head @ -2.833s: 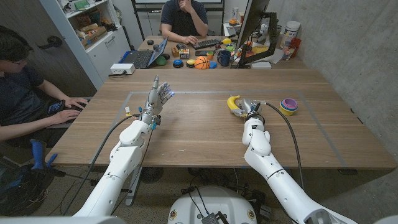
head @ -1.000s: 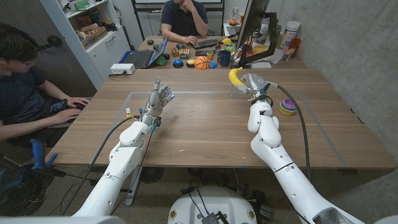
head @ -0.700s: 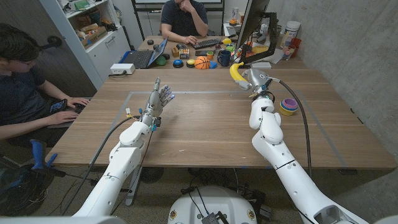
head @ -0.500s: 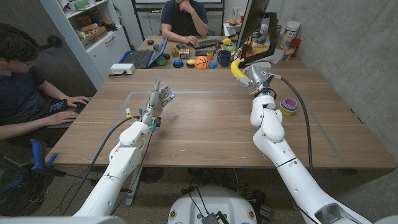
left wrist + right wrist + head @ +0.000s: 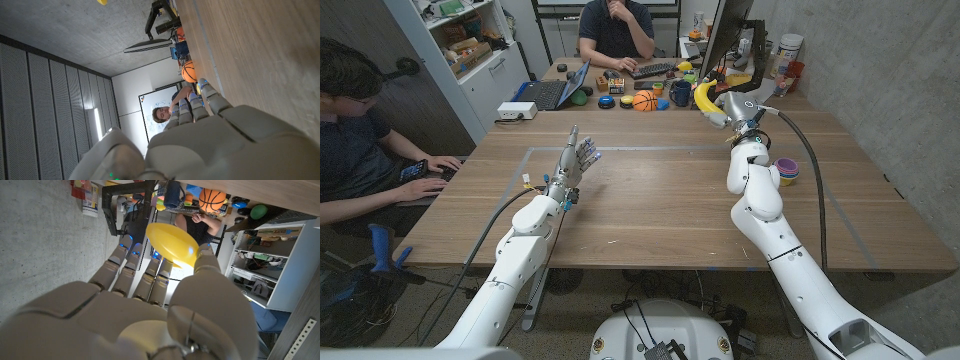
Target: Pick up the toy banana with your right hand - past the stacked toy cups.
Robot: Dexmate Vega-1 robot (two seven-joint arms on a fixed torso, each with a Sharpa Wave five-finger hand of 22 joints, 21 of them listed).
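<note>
Yellow against the cluttered desk, the toy banana [image 5: 706,97] is held aloft in the right hand [image 5: 732,106], upper right of centre in the head view, well above the wooden table [image 5: 650,200]. The right wrist view shows the banana [image 5: 172,244] pinched between the thumb and the fingers [image 5: 150,275] of that hand [image 5: 145,310], its yellow end jutting past them. The stacked toy cups [image 5: 786,171] stand on the table lower and to the right of the raised hand, just beside the right arm.

At centre left of the head view, the left hand [image 5: 575,160] stands upright over the table, fingers extended and apart, holding nothing; the left wrist view shows its back [image 5: 220,140] with fingers reaching along the wood.

A toy basketball [image 5: 643,100] lies among clutter at the top centre, beside a laptop [image 5: 556,90] and a monitor [image 5: 725,40]. One person [image 5: 616,30] sits behind the far table, another [image 5: 360,130] at the left edge.
</note>
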